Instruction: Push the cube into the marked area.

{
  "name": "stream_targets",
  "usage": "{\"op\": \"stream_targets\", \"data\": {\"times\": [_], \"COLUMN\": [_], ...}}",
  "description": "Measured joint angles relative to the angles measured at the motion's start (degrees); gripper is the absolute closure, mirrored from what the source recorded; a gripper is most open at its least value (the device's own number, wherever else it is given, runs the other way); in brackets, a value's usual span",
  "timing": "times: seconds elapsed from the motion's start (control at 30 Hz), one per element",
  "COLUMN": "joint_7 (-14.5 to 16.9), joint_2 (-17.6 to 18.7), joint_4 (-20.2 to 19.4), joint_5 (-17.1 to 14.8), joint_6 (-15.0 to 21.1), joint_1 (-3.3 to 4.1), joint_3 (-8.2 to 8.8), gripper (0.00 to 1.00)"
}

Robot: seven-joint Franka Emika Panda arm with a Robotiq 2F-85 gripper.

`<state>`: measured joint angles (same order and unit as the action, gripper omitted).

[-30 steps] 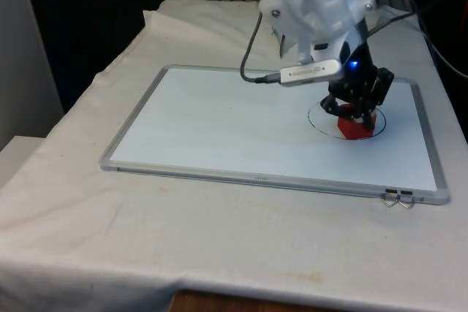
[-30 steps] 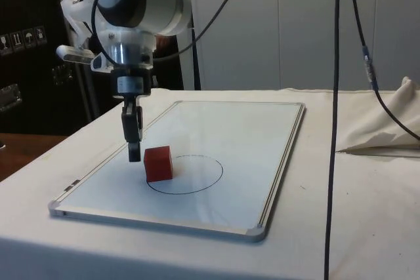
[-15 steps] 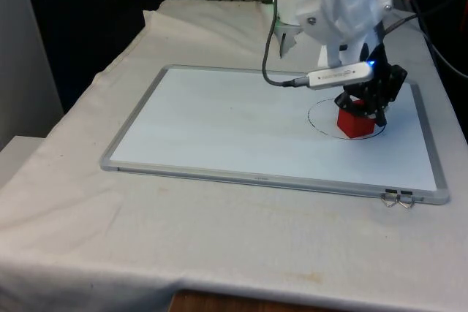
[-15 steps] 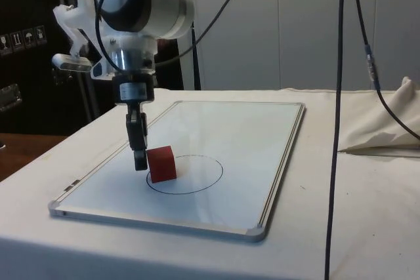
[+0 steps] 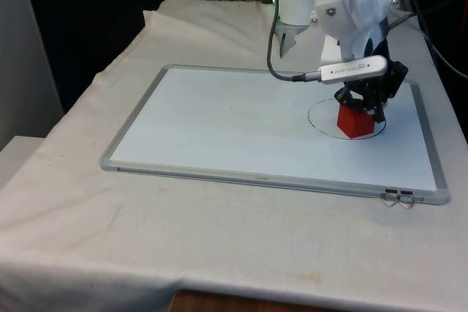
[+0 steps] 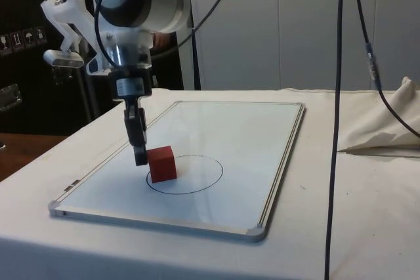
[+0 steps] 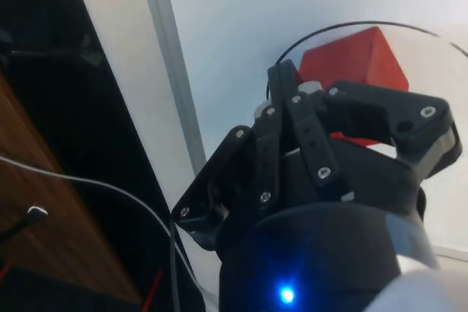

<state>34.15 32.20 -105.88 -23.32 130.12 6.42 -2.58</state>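
The fingers (image 6: 140, 155) are pressed together, holding nothing, their tips touching the red cube's (image 6: 161, 163) side. The cube is sitting on the whiteboard (image 5: 219, 126), just inside the edge of the drawn circle (image 6: 203, 176), on the tabletop (image 5: 88, 217)

Even, bright room light — no glare on the whiteboard (image 5: 219, 122). Soft shadows; the near gripper (image 7: 292, 93) looks blurred.
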Motion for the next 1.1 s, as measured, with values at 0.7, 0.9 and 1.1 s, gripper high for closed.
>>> {"op": "stream_targets", "data": {"times": [0.7, 0.9, 1.1], "joint_7": [-3.95, -6.07, -8.37], "joint_2": [-3.27, -4.35, -5.90], "joint_4": [1.66, 2.46, 2.58], "joint_5": [2.29, 2.46, 2.52], "joint_6": [-2.41, -3.38, -3.95], "joint_1": [0.34, 0.34, 0.29], "joint_3": [-0.29, -0.11, 0.17], "gripper": [1.00, 1.00, 1.00]}}
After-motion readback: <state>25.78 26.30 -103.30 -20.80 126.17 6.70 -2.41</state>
